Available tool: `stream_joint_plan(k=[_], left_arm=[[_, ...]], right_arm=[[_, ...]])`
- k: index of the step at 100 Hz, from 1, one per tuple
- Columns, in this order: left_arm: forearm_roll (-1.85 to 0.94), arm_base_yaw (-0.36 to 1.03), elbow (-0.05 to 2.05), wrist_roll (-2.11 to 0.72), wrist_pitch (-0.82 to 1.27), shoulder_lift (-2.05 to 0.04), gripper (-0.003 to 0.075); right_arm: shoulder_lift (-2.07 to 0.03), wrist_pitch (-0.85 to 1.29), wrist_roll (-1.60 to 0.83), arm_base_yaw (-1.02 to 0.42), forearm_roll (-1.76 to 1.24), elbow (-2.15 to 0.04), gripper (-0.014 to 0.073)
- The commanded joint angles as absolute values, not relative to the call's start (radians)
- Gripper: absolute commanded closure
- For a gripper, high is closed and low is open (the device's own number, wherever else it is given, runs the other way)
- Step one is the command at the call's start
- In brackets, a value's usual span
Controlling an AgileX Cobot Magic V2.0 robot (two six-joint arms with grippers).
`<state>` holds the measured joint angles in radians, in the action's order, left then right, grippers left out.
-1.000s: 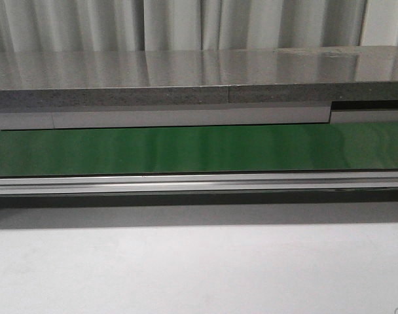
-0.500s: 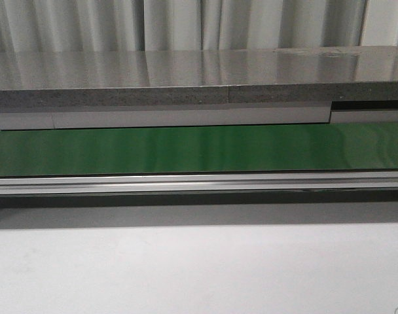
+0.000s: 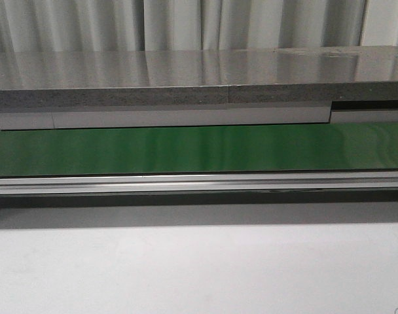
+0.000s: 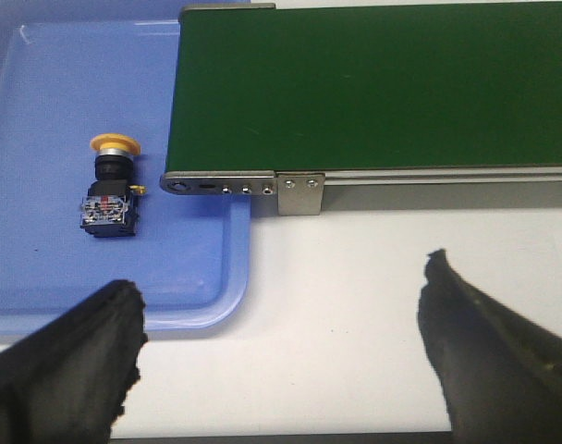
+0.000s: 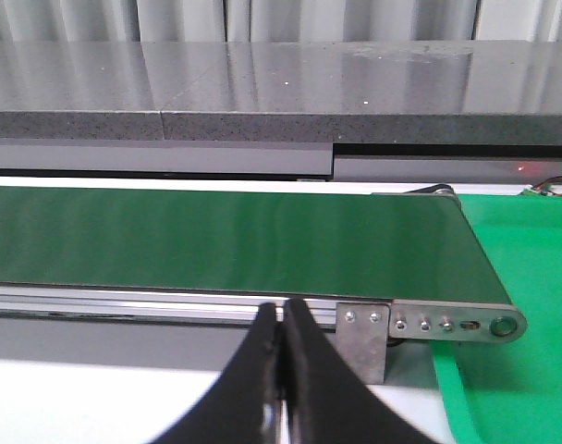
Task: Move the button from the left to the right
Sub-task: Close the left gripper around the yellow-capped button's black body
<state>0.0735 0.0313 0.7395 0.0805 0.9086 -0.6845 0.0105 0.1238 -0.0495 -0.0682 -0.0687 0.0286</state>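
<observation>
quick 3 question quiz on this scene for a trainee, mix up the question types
1. True or false: the button lies on the green belt.
2. Multiple choice: the left pincer is
A. shut on the button
B. open, holding nothing
C. out of sight
3. Fill in the blank: the fingers of the right pincer are pressed ____, with nothing between them.

Key
1. False: it lies on its side in the blue tray, beside the end of the belt.
2. B
3. together
</observation>
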Motion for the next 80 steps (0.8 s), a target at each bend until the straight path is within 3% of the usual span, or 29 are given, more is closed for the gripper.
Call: stream_joint_plan(k=[1, 38, 80], left_arm=[[0.067, 0.030, 0.775, 0.095, 0.850, -0.690, 0.0101], [0.148, 0.016, 0.947, 0.147, 0.913, -0.903, 0.0101], [0.164, -0.295, 1.130, 0.084, 0.891, -1.248, 0.0101]], right_arm=[[0.030, 0.037, -0.055, -0.067, -0.065, 0.013, 0.0662], [0.030, 0.037, -0.055, -0.067, -0.065, 0.013, 0.0662], [0.030, 0.037, -0.055, -0.067, -0.065, 0.013, 0.0662]])
